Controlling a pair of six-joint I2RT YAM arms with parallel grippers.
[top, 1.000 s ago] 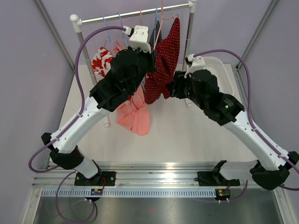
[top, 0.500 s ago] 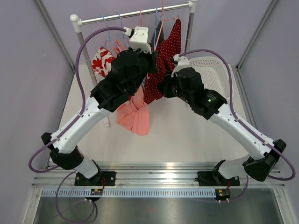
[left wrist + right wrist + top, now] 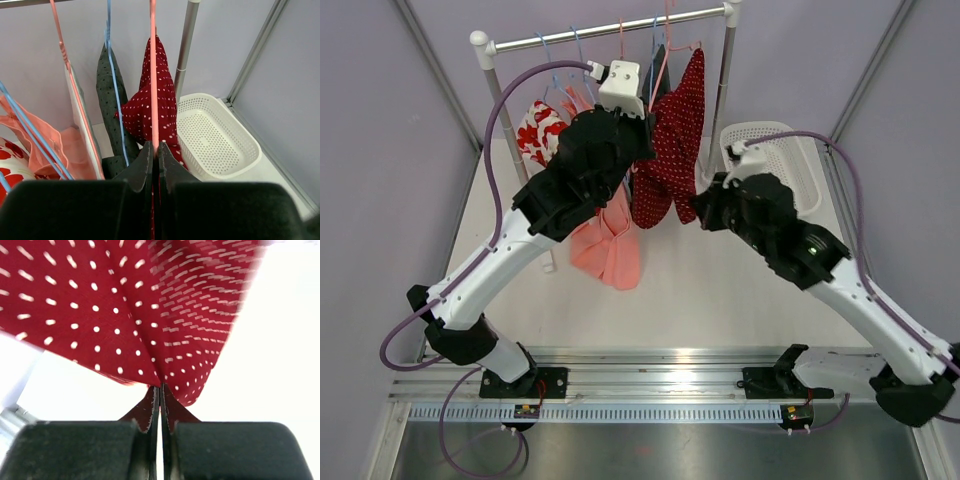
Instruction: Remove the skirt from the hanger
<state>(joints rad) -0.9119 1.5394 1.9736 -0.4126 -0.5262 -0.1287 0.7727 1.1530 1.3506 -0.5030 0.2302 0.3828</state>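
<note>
We see a red skirt (image 3: pixel 672 135) with white dots, still on a thin pink hanger (image 3: pixel 153 75) near the rail's (image 3: pixel 600 32) right end. It hangs bunched and folded, lower corner pulled out rightward.

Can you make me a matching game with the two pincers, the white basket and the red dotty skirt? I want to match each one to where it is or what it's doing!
Things:
1. left pincer
2. right pincer
3. white basket
4. red dotty skirt

Places or states:
A. hanging from the rail
B. shut on the pink hanger
C. standing on the table
D. shut on the skirt's bottom edge

Pairs: 1-B, 2-D, 3-C, 4-A.
</note>
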